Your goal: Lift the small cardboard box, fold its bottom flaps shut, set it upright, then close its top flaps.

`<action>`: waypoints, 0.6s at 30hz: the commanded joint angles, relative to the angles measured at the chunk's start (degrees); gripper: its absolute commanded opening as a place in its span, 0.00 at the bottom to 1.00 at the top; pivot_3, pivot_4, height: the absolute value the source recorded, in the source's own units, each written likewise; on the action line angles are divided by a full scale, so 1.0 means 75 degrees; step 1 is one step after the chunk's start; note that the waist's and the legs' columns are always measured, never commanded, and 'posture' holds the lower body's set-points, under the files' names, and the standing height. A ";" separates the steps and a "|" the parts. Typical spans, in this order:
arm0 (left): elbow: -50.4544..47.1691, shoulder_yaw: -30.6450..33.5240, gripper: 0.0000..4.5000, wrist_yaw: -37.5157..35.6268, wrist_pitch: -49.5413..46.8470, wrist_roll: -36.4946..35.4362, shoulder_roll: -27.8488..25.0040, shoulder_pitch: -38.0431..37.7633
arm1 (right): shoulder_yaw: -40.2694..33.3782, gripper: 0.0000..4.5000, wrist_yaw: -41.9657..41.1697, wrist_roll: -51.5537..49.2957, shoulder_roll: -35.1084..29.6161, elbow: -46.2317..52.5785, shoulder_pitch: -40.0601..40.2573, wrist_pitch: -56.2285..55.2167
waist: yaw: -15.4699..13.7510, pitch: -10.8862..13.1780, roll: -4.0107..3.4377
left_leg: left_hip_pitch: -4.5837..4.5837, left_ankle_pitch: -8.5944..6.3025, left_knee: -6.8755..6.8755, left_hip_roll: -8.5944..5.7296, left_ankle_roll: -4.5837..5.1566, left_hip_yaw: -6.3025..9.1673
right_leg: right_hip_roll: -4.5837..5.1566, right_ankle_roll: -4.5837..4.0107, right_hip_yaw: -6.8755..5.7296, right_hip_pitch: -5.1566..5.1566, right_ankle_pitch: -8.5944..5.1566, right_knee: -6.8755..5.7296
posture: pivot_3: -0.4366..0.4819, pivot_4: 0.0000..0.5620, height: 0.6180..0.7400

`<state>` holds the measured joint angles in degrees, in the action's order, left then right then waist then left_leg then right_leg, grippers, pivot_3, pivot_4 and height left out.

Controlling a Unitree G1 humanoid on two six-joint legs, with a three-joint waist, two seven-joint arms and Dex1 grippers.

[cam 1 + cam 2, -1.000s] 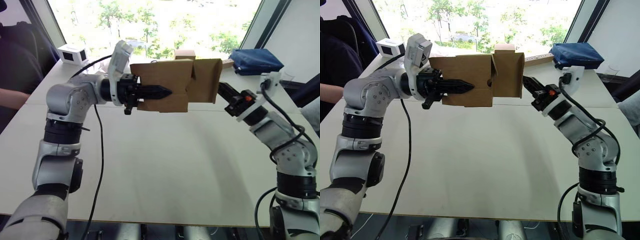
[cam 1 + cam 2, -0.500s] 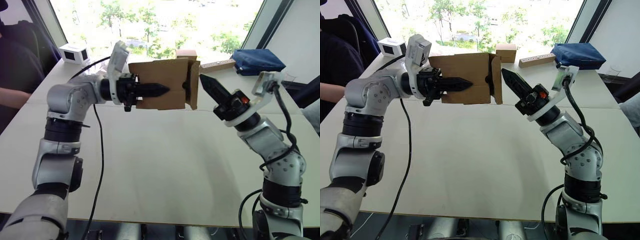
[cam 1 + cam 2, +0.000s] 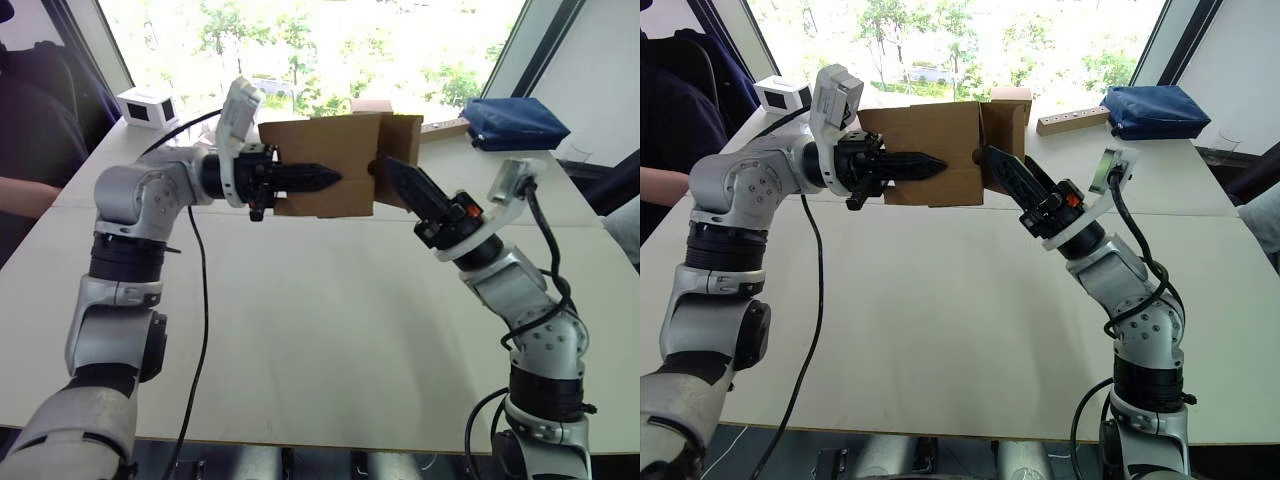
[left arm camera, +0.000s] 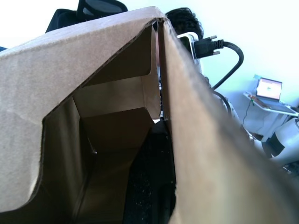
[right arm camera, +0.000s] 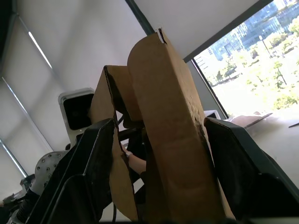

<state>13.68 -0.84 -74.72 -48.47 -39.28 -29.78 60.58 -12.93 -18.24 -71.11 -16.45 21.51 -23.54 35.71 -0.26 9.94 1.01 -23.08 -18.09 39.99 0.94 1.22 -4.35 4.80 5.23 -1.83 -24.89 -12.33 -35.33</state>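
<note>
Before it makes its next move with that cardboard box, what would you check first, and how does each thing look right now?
1. Box lifted off the table: ok, it hangs in the air.
2. Left gripper holding the box: ok, its fingers clamp a side wall.
3. Right gripper at the flap end: ok, its open fingers straddle a flap.
4. Flaps at that end folded shut: not ok, one flap sticks out.
5. Flaps at the other end: cannot tell.
6. Free table below for setting it down: ok; the blue bag lies far back.
</note>
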 commanded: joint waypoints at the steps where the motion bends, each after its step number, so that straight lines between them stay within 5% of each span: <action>1: -0.0164 0.0223 0.00 0.0002 0.0021 -0.0126 -0.0058 0.0166 | -0.0295 0.70 0.0183 -0.0869 0.0412 0.0263 -0.0044 -0.0258 | 0.0003 0.0000 0.0000 | 0.0000 0.0000 0.0000 0.0000 0.0000 0.0000 | 0.0000 0.0000 0.0000 0.0000 0.0000 0.0000 | 0.48 0.27 1.00; 18: -0.0109 0.0235 0.00 0.0009 0.0056 -0.0130 -0.0012 0.0213 | -0.0200 0.70 0.0832 -0.1871 0.1248 0.0255 0.0145 -0.0547 | 0.0091 0.0000 -0.0001 | 0.0000 0.0002 0.0000 0.0001 -0.0003 0.0001 | 0.0000 0.0000 0.0000 0.0000 0.0000 -0.0004 | 0.48 0.27 1.00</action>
<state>13.79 -0.83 -74.71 -48.45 -39.30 -29.76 60.59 -14.58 -12.47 -83.59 -7.65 21.81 -22.18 32.44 0.42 9.95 1.00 -23.07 -18.08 39.99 0.95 1.20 -4.35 4.79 5.23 -1.83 -24.89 -12.33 -35.36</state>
